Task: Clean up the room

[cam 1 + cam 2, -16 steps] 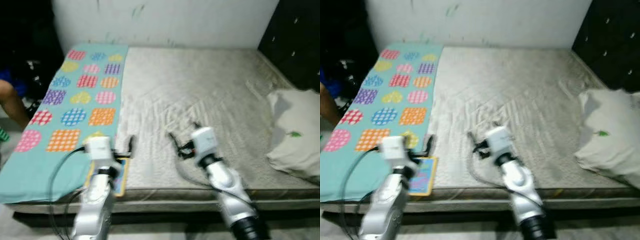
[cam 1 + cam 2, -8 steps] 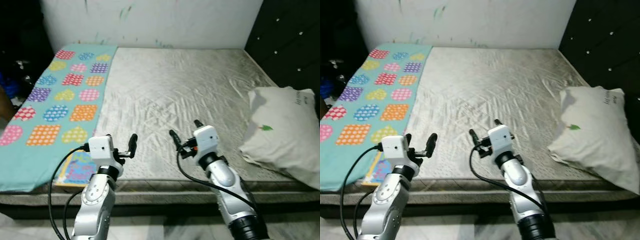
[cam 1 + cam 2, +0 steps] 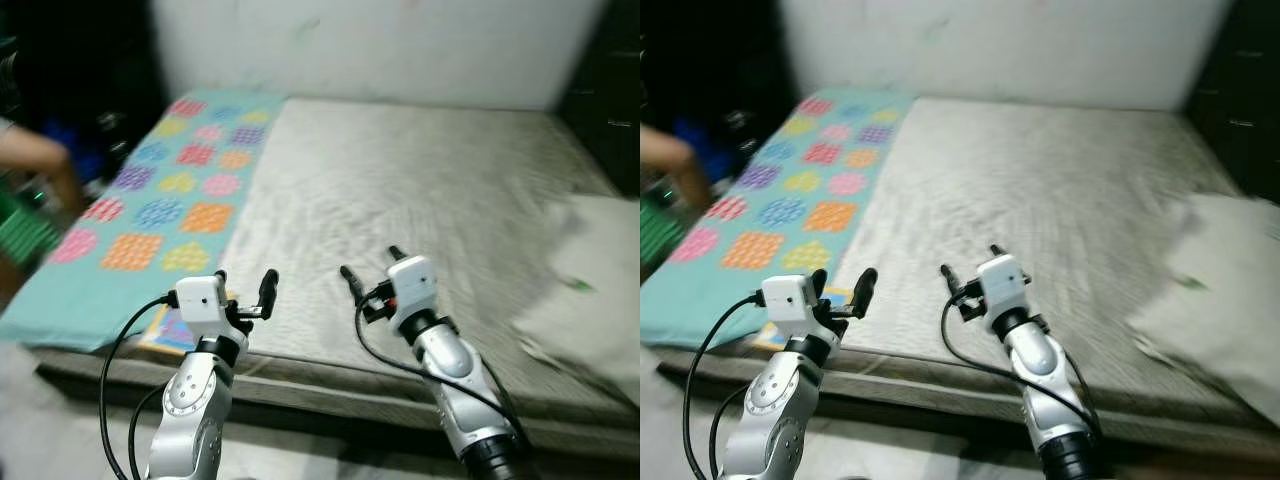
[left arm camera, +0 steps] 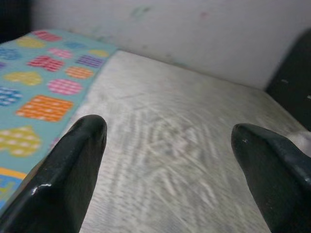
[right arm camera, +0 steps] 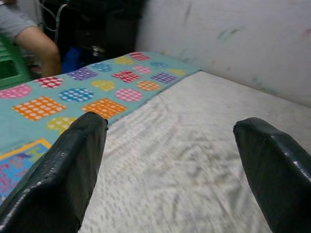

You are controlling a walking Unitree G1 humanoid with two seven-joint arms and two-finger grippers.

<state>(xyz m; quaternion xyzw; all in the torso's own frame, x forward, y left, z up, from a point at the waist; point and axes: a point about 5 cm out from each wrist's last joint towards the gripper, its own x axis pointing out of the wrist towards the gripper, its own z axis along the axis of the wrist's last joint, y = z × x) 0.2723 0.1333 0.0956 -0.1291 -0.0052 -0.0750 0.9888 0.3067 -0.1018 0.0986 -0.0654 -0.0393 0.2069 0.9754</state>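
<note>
Claws [image 3: 243, 285] [image 3: 370, 271] spread above mattress [image 3: 430, 190]

A wide grey mattress [image 3: 420, 190] lies ahead, its middle bare and flat, giving open room to reach forward. Both grippers hover above its near edge, the left gripper [image 3: 243, 293] and the right gripper [image 3: 368, 273] each with 2 fingers spread apart. Along the left side a teal blanket [image 3: 150, 215] with coloured patches covers the surface, a colourful flat book [image 3: 168, 328] at its near corner. A white pillow [image 3: 590, 270] occupies the right side. A white wall [image 3: 380, 50] closes the far end. A person's leg [image 3: 40, 160] sits beyond the left edge.
</note>
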